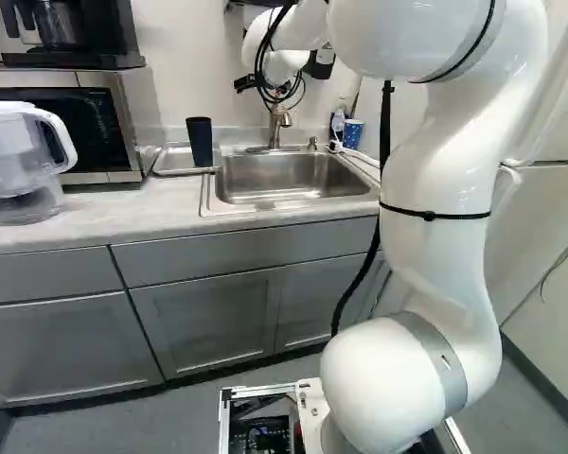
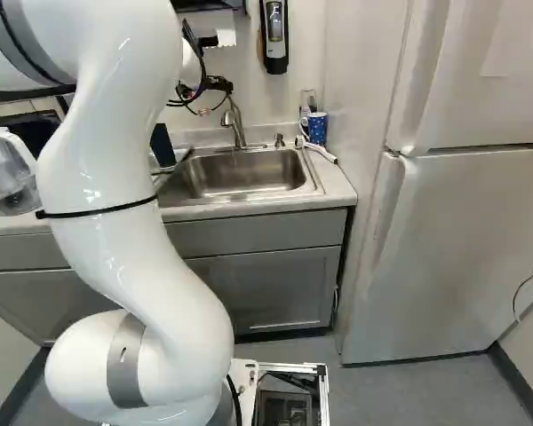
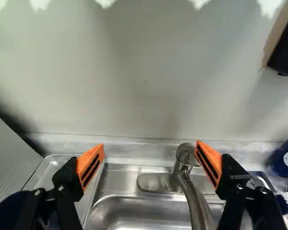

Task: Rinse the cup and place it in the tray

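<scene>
On the tray, one tall dark cup (standing); end effector spread wide

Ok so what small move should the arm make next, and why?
I'd probably ease the gripper straight back from the wall before swinging sideways. Its fingers are open and empty, and the tap shows between them, so a sideways move might knock it. The cup appears to stand on the tray already.

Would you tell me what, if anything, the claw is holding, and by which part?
Nothing is held: the claw stands open, its orange pads apart, gripping neither the faucet nor the dark cup.
</scene>
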### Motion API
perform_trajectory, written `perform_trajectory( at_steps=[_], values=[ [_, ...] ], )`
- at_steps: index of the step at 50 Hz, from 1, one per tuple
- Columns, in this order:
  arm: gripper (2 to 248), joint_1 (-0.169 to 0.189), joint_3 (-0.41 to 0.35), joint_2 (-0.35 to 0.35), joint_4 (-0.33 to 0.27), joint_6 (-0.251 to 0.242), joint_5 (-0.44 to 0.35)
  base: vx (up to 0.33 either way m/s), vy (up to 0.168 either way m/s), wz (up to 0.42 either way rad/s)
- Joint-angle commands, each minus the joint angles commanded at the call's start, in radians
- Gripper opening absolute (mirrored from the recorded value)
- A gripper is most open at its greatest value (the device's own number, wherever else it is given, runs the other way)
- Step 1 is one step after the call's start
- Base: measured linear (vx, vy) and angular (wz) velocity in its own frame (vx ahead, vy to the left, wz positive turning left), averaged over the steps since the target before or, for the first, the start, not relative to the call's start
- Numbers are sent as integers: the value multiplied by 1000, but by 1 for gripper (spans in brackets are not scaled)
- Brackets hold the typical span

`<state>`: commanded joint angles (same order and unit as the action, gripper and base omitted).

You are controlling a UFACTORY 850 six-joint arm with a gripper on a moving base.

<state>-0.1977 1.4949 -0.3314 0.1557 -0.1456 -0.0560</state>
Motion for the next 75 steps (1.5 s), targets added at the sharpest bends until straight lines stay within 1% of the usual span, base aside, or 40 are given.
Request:
perform_trajectory(
  at_steps=[12, 28, 46, 60, 75],
  values=[
    [247, 0, 0, 0, 0, 0, -7, 0, 0, 0],
    [247, -4, -3, 2, 0, 0, -91, 0, 0, 0],
    [247, -33, -28, 24, 0, 0, -91, 0, 0, 0],
    [247, -52, -73, 64, 0, 0, -90, 0, 0, 0],
    [247, -68, -131, 116, 0, 0, -50, 0, 0, 0]
  ],
)
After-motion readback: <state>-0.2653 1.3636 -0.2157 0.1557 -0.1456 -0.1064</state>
